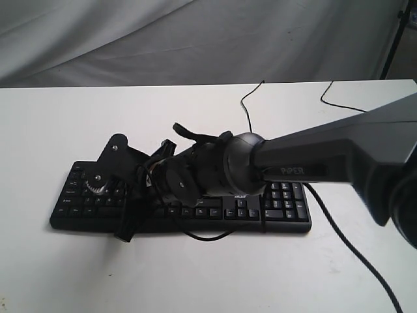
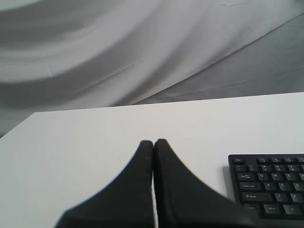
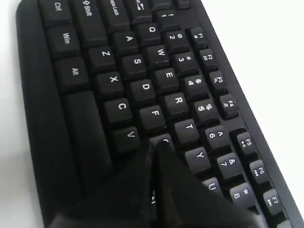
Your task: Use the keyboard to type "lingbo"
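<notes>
The keyboard (image 1: 280, 208) lies across the middle of the white table (image 1: 195, 280), its number pad to the right. The right gripper (image 3: 156, 145) reaches over it with both fingers pressed together into one point, set on or just above the G key (image 3: 165, 139). That looks like the fourth letter, so B and O would be left, though nothing shows what has been typed. The left gripper (image 2: 153, 142), fingers also together, hangs over bare table off the keyboard's left end.

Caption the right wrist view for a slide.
Shut right hand, tips at the G key of the keyboard; contact unclear.
</notes>
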{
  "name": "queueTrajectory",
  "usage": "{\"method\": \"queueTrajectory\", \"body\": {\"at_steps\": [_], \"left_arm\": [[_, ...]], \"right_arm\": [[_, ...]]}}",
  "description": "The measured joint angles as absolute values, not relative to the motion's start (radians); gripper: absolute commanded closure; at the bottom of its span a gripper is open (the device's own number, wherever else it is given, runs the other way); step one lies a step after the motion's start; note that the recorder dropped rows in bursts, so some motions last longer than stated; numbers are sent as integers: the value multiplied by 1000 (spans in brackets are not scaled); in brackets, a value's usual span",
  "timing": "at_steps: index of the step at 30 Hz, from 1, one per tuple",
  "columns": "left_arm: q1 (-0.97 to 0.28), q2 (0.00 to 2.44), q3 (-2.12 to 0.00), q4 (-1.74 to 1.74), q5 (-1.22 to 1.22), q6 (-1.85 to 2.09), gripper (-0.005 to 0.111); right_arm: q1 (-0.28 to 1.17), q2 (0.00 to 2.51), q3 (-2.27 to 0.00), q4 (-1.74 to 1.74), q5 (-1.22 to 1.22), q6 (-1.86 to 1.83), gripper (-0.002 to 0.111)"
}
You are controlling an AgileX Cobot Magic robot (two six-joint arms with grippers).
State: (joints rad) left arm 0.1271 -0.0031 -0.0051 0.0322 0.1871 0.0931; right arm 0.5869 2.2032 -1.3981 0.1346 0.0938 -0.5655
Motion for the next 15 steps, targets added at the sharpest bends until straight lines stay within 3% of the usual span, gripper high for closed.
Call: {"method": "queueTrajectory", "body": {"at_steps": [15], "left_arm": [[127,-3,-5,32,187,93,106]], "right_arm": [[587,2164,-1398,126,106,-565,108]]}}
